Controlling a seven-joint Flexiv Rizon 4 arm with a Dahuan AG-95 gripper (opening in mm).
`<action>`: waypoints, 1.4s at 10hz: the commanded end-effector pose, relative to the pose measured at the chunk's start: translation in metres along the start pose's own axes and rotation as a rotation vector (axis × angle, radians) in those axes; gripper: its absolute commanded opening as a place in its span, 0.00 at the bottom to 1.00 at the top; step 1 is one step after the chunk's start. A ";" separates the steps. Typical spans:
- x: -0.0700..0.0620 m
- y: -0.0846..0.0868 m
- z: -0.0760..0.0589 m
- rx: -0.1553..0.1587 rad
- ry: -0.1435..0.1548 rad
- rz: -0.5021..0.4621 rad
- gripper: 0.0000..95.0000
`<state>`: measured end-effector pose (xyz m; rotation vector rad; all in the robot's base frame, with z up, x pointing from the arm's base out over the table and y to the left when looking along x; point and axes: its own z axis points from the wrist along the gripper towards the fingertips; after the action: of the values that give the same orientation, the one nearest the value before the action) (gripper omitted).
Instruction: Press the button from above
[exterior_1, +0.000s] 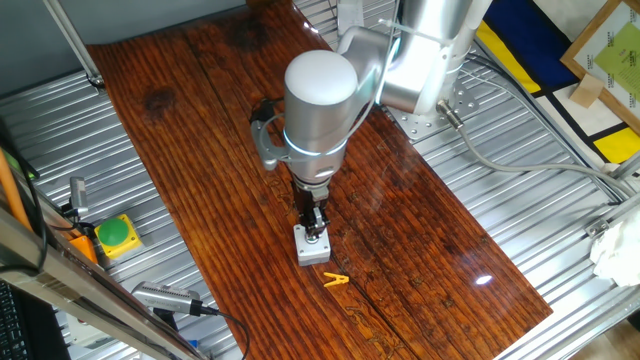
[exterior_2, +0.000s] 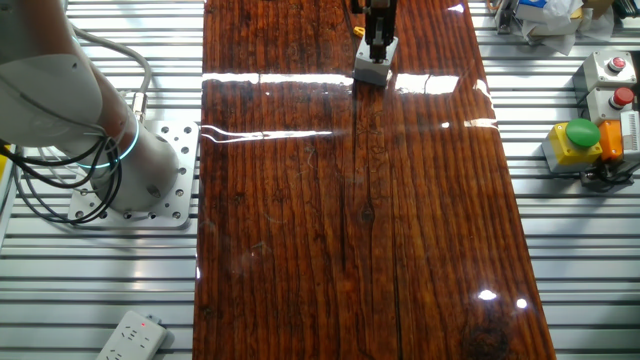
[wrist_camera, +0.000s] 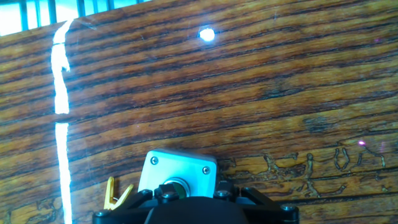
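The button is a small green push-button (wrist_camera: 180, 188) in a square light-grey box (wrist_camera: 178, 169) on the dark wooden table (exterior_1: 420, 220). The box also shows in one fixed view (exterior_1: 311, 250) and in the other fixed view (exterior_2: 371, 70). My gripper (exterior_1: 316, 230) points straight down onto the top of the box, its black fingertips partly open and above the button. In the hand view the gripper (wrist_camera: 168, 194) covers most of the button, and only a green sliver shows. In the other fixed view the gripper (exterior_2: 378, 48) hangs above the box.
A yellow clothespin (exterior_1: 336, 280) lies just beside the box, also in the hand view (wrist_camera: 115, 194). A larger green button in a yellow housing (exterior_1: 117, 236) sits off the wood on the metal slats. Two grey boxes with red buttons (exterior_2: 612, 70) stand near it.
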<state>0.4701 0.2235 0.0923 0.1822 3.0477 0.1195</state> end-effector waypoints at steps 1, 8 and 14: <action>0.000 0.000 0.001 0.000 -0.002 -0.001 0.40; 0.001 0.000 0.003 0.000 -0.005 0.000 0.40; 0.001 0.000 0.006 0.000 -0.006 -0.001 0.40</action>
<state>0.4695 0.2242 0.0875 0.1805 3.0421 0.1208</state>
